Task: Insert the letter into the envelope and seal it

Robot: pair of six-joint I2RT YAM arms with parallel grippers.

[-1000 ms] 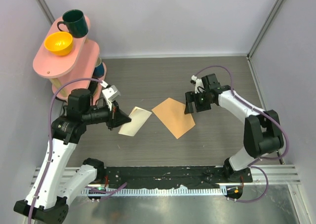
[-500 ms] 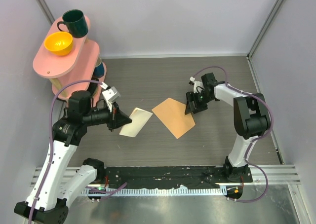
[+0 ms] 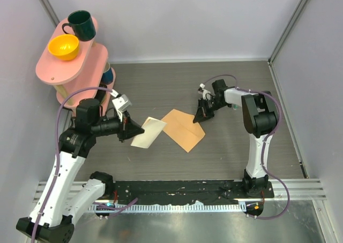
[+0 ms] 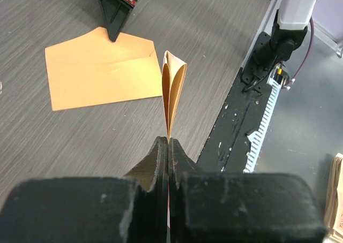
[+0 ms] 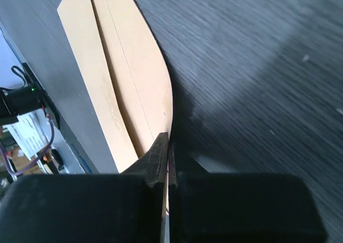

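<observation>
The cream letter (image 3: pixel 147 132) is pinched at its left end by my shut left gripper (image 3: pixel 135 129) and held well above the table. The left wrist view shows it edge-on as a folded sheet (image 4: pixel 173 88) sticking out past the shut jaws of my left gripper (image 4: pixel 169 144). Just right of it, the tan envelope (image 3: pixel 182 130) lies flat on the table. My right gripper (image 3: pixel 202 114) is shut on the envelope's far right corner. In the right wrist view that edge of the envelope (image 5: pixel 126 77) curves up into my right gripper (image 5: pixel 168 140).
A pink three-level shelf (image 3: pixel 51 71) stands at the back left, carrying a yellow bowl (image 3: pixel 63 46) and a dark green mug (image 3: pixel 80 24). A black rail (image 3: pixel 182 190) runs along the near table edge. Grey walls close in the left, back and right.
My right gripper has closed on the envelope's corner after standing open over it, and its wrist has swung left. The envelope slid slightly left. The left gripper stays almost still with the letter.
</observation>
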